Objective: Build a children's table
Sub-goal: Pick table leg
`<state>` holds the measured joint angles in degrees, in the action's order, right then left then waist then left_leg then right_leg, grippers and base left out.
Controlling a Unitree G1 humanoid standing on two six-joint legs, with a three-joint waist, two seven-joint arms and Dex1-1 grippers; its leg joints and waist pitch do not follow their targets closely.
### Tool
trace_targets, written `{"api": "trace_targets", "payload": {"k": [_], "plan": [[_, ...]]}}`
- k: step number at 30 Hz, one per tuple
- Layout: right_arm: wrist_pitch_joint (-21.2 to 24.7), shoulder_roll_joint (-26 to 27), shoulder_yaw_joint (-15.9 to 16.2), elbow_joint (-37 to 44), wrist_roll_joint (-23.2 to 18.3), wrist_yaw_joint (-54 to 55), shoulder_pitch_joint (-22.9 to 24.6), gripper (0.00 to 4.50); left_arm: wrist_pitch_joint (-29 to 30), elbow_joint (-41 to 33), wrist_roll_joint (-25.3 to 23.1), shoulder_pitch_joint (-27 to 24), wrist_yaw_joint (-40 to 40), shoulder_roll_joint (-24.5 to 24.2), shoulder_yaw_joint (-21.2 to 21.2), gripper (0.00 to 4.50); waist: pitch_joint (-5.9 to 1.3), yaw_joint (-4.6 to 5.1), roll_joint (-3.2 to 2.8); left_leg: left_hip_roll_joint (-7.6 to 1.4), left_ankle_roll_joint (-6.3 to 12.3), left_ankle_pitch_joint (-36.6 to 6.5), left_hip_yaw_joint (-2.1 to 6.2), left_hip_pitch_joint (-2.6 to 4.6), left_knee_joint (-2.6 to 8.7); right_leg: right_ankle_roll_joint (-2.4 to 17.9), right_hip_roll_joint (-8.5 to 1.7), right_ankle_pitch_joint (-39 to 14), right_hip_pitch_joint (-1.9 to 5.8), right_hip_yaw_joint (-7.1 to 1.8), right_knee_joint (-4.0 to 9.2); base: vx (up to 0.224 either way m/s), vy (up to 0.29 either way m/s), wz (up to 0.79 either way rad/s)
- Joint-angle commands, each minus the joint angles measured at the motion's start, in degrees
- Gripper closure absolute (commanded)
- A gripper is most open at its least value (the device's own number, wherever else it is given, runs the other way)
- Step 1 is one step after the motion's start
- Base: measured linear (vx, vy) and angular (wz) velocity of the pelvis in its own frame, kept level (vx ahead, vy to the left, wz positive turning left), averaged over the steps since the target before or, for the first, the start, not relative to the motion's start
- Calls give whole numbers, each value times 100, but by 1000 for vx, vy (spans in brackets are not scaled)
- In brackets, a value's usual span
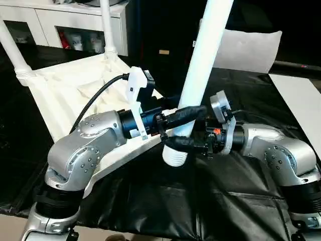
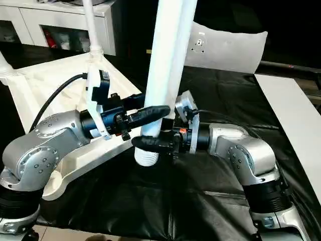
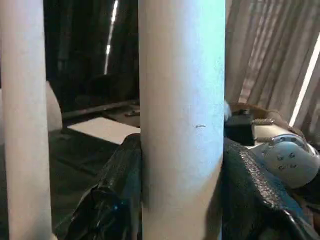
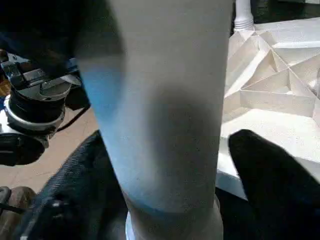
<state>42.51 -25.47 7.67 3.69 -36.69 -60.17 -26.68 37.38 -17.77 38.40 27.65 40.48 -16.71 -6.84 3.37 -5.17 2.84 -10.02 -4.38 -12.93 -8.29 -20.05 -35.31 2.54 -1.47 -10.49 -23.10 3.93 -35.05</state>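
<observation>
The children's table top (image 1: 60, 95) lies upside down on the black cover, ribbed underside up. Two white legs (image 1: 12, 47) (image 1: 106, 25) stand in its far corner sockets. A third leg (image 1: 203, 60) is held nearly upright, leaning slightly, off the top's near right edge, with its threaded collar (image 1: 174, 158) pointing down well above the cover. My left gripper (image 1: 193, 114) is shut on this leg, both fingers (image 3: 250, 185) pressed against the tube. Just below it, my right gripper (image 1: 178, 145) stands open around the same leg, one finger (image 4: 270, 170) clear of the tube.
A white glass-door cabinet (image 1: 75, 22) stands behind the table top. A white cushion-like object (image 1: 246, 50) lies at the back right and a white board (image 1: 301, 100) at the right edge. The black-covered work table (image 1: 175, 206) stretches toward me.
</observation>
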Motion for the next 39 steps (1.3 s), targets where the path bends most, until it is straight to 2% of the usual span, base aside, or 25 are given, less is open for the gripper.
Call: {"api": "trace_targets", "payload": {"k": [1,8,11,16,27,29,30,31,32,34,35,37,39], "plan": [[79,-63,0,-50,-105,-48,9,93,-52,-136,13,70,33,35,-28,263,-381,-16,42,-253,232,97,19,-61,363,467,-578,-1504,397,-335,422,0,0,0],[137,-40,-18,-91,-91,-75,42,159,-38,-140,40,76,88,16,-64,263,-380,-17,37,-249,226,82,17,-59,361,459,-576,-1555,395,-332,432,0,0,0],[162,-13,-69,-86,-137,-90,37,193,-33,-153,14,58,125,-1,-78,263,-388,-16,37,-253,239,133,23,-62,359,492,-577,-1422,400,-334,410,0,0,0],[190,-30,-64,-80,-178,-127,39,228,-46,-128,16,70,120,27,-67,263,-384,-22,39,-248,232,95,16,-59,357,472,-579,-1533,400,-333,427,0,0,0],[183,13,-5,-58,-164,-164,125,250,-21,-83,-75,96,-82,74,-32,264,-389,-27,28,-247,236,120,21,-61,352,500,-574,-1433,403,-331,415,0,0,0],[135,30,-5,-80,-123,-140,135,250,39,-128,26,60,-139,126,20,264,-392,-29,17,-249,222,113,21,-62,350,514,-578,-1431,403,-331,413,0,0,0],[104,47,-12,-96,-107,-124,139,251,67,-213,240,16,-63,185,74,264,-396,-28,27,-248,225,129,20,-67,349,527,-578,-1382,411,-332,409,0,0,0],[102,47,-12,-97,-106,-123,139,252,67,-220,254,14,-55,188,77,208,-396,-28,27,-248,225,129,20,-67,349,527,-578,-1382,411,-332,409,0,0,0],[92,54,-15,-101,-104,-119,143,252,124,-288,429,-9,-18,228,107,194,-398,-30,30,-242,219,133,18,-69,346,543,-580,-1365,414,-331,404,0,0,0],[64,66,-2,-113,-86,-115,151,252,186,-396,627,-35,70,255,102,188,-395,-33,27,-246,223,102,19,-70,348,570,-583,-1388,413,-330,407,0,0,0],[46,79,16,-125,-70,-111,155,254,199,-432,673,-47,148,252,58,173,-394,-33,5,-254,220,95,25,-60,351,576,-576,-1392,402,-326,405,0,0,0],[38,89,28,-131,-62,-108,158,256,198,-435,673,-54,181,250,28,149,-392,-29,14,-255,227,89,23,-61,352,570,-575,-1380,402,-327,413,0,0,0],[24,98,41,-137,-49,-102,163,256,206,-430,685,-61,206,260,3,145,-390,-29,8,-258,219,63,24,-56,355,566,-581,-1404,404,-331,415,0,0,0]]}}
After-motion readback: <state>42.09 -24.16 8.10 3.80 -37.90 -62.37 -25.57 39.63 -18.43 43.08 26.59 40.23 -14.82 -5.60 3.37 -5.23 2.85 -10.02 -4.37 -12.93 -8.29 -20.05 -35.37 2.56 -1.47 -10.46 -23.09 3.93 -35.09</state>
